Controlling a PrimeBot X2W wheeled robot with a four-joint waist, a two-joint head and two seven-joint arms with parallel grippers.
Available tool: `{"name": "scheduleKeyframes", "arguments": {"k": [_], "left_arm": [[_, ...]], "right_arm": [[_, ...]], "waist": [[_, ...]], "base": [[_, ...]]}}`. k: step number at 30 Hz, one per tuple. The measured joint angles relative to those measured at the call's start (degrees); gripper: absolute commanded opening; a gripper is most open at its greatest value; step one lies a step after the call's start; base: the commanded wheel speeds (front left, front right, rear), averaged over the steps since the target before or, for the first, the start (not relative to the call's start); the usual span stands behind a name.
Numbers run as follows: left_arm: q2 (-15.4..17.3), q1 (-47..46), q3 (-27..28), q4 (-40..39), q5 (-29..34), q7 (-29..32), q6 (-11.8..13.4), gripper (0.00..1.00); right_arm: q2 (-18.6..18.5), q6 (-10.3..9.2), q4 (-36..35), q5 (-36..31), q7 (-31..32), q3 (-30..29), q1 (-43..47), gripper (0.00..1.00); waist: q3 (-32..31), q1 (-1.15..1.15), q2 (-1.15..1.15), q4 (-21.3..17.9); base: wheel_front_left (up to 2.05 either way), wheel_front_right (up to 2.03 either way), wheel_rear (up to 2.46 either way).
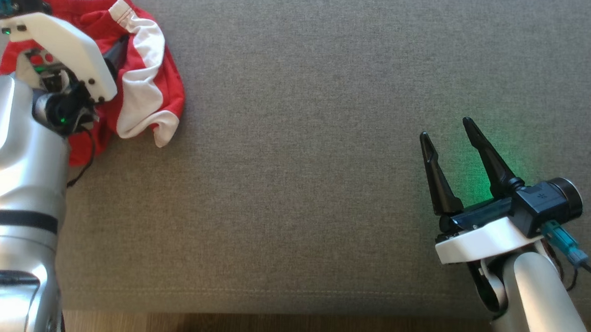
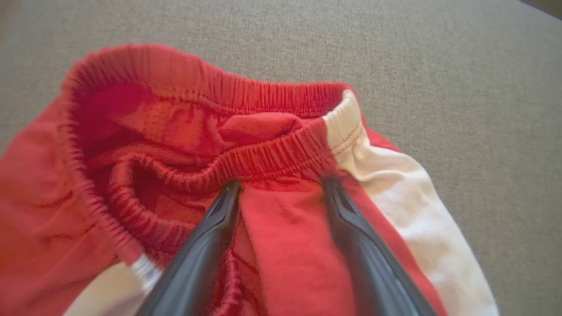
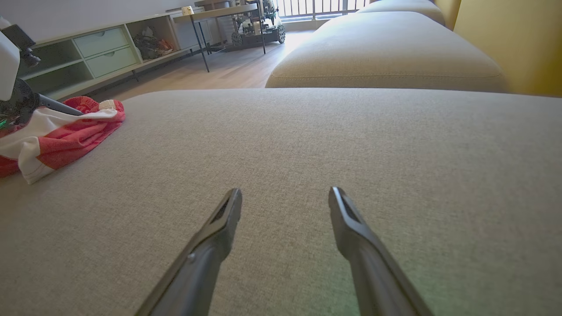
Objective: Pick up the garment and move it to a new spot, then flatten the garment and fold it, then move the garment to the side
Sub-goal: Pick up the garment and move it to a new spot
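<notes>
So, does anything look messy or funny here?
Yes: the red-and-white shorts lie crumpled in a heap at the grey cushion's left end, waistband bunched. The left gripper, jaws open, straddles one fold. Nothing else looks odd.

The fingers point(image 2: 206, 245) of the left gripper point(image 2: 282, 184) are held apart and set against the crumpled red-and-white garment point(image 2: 175, 127), just below its elastic waistband point(image 2: 263, 94), on grey upholstery point(image 2: 483, 87).
</notes>
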Motion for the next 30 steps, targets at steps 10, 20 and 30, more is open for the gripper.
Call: {"name": "scheduleKeyframes", "arguments": {"k": [10, 20, 30], "left_arm": [[0.19, -1.46, -4.74, 2.83, -4.23, -2.03, 0.00, 0.00], [1.75, 6.21, -14.83, -5.17, -10.02, -17.25, 0.00, 0.00], [7.06, 8.38, -20.46, -18.97, -15.03, -26.82, 0.00, 0.00]], "right_arm": [[-0.18, 0.00, -0.33, 0.20, 0.00, 0.02, 0.01, 1.00], [-0.02, 0.00, 1.12, 0.79, 0.00, 1.57, 0.21, 1.00], [1.70, 0.00, 1.97, 2.24, 0.00, 1.87, 3.87, 1.00]], "waist": [[-0.08, 0.00, 0.00, 0.67], [-5.19, 0.00, 0.00, 1.36], [-12.99, 0.00, 0.00, 0.20]], "base": [[0.00, 0.00, 0.00], [0.00, 0.00, 0.00], [0.00, 0.00, 0.00]]}}
